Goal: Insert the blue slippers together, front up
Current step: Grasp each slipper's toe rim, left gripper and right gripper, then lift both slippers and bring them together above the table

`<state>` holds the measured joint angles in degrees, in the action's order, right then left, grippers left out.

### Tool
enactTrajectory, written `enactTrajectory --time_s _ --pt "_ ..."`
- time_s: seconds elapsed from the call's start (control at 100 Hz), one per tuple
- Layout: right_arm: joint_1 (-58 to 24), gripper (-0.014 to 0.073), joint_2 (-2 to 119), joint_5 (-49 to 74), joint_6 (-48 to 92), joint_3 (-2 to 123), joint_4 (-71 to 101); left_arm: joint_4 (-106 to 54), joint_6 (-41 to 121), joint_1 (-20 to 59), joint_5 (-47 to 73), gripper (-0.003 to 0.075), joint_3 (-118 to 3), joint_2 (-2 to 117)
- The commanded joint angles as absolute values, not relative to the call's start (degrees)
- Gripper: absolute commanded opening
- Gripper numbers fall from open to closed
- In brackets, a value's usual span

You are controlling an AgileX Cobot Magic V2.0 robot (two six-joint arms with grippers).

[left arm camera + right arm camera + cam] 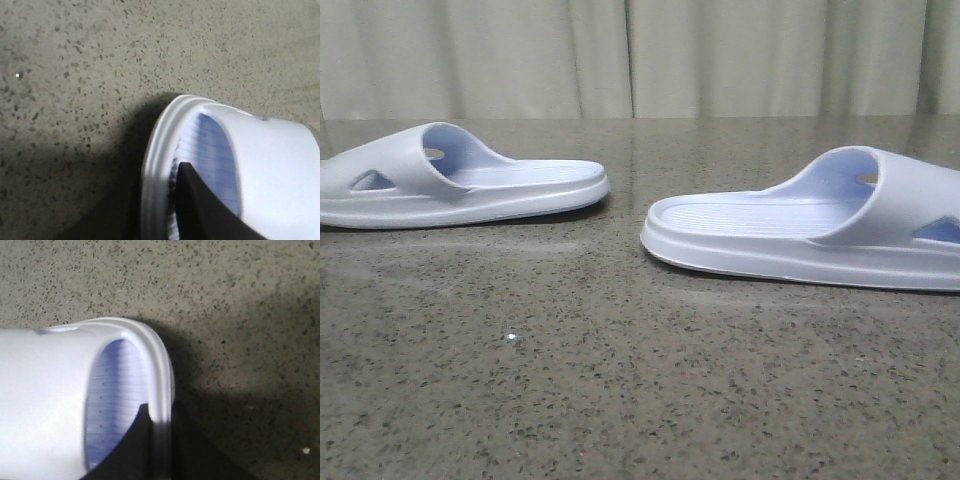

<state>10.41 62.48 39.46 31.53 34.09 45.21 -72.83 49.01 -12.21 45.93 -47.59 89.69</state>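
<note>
Two pale lavender-blue slippers lie on the speckled stone table. In the front view the left slipper (470, 185) has its heel toward the centre and its strap at the left edge. The right slipper (810, 225) mirrors it. Neither gripper shows in that view. In the left wrist view my left gripper (162, 187) straddles the toe rim of the left slipper (280, 165), with one black finger (200, 210) on the ribbed footbed; the other finger is hidden in shadow. My right gripper (160, 417) grips the right slipper (45, 400) the same way, with one finger (130, 450) inside.
The grey-brown speckled table (620, 380) stretches in front of the slippers, with a gap between their heels. A pale curtain (640, 60) hangs behind the table's far edge.
</note>
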Motion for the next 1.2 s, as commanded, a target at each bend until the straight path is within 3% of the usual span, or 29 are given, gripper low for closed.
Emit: enactTrajectory --time_s 0.0,0.67,0.88,1.19 --pt "10.7 -0.0107 61.4 37.4 32.9 35.6 45.4 -75.6 49.7 -12.4 47.9 0.0015 -49.2 87.7" --pt "10.7 -0.0107 59.8 38.0 32.9 44.4 50.3 -71.0 50.6 -12.6 48.3 0.0015 -49.2 71.2" --pt "10.7 -0.0107 56.1 38.0 32.9 47.6 51.5 -70.2 49.2 -16.6 49.7 0.0015 -49.2 69.6" --pt "10.7 -0.0107 56.2 42.8 41.5 48.1 66.4 -75.4 49.2 -18.5 56.6 0.0015 -49.2 69.6"
